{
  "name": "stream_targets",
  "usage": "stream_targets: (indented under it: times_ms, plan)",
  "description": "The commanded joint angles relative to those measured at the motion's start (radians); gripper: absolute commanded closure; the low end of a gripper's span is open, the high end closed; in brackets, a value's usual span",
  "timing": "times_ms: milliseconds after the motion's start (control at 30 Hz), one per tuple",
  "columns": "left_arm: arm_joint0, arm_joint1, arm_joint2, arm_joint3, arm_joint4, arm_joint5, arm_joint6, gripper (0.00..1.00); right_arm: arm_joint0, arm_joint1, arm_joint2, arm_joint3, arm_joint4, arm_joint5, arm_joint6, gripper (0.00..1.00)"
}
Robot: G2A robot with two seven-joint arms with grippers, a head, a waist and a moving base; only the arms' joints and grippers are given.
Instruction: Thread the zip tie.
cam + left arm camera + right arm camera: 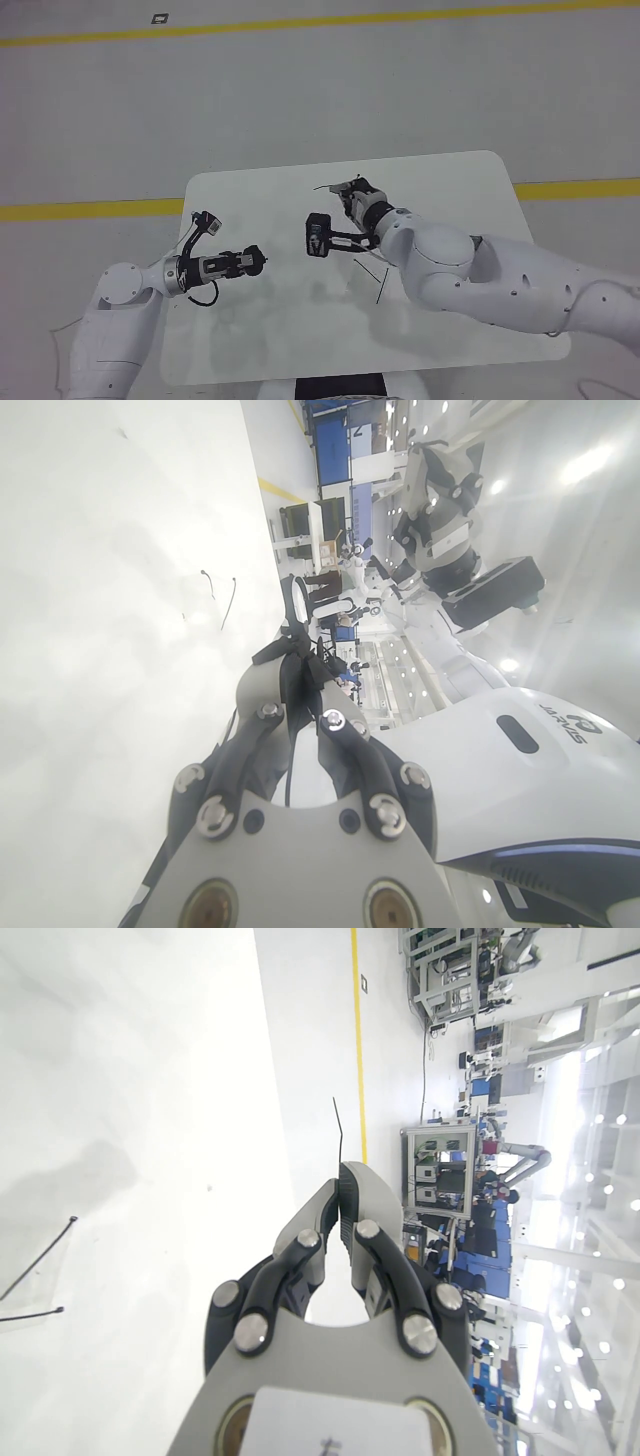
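Observation:
My right gripper [352, 188] [340, 1183] is shut on a thin black zip tie [338, 1138] at the far middle of the white table [460, 185]. The tie's tail [326, 186] sticks out past the fingertips and ends with a slight kink. My left gripper [257, 259] [299, 647] sits low over the near left of the table, well apart from the right one, with its fingers pressed together. A thin black strand [289, 765], which looks like a zip tie, runs back between them toward the palm.
Two loose zip ties [368, 268] [381, 287] lie on the table beside my right forearm, between the two arms; they are also in the wrist views [229, 602] [37, 1255]. A yellow floor line [300, 22] runs beyond the table.

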Motion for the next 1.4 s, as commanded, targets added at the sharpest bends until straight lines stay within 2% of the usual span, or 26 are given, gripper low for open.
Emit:
stream_targets:
  times_ms: [0, 233, 700, 1167, 1367]
  plan:
    - [0.000, 0.000, 0.000, 0.000, 0.000, 0.000, 0.000, 1.00, 0.026, -0.007, -0.001, -0.011, 0.000, -0.047, 0.021, 1.00]
    - [0.000, 0.000, 0.000, 0.000, 0.000, 0.000, 0.000, 1.00, 0.067, -0.045, -0.001, -0.057, 0.000, -0.205, 0.121, 1.00]
    - [0.000, 0.000, 0.000, 0.000, 0.000, 0.000, 0.000, 1.00, 0.031, -0.124, -0.001, -0.045, 0.000, -0.205, 0.192, 1.00]
    - [0.000, 0.000, 0.000, 0.000, 0.000, 0.000, 0.000, 1.00, 0.029, -0.123, -0.001, -0.037, 0.000, -0.205, 0.190, 1.00]
    - [0.000, 0.000, 0.000, 0.000, 0.000, 0.000, 0.000, 1.00, 0.046, -0.117, -0.001, -0.056, 0.000, -0.205, 0.237, 1.00]
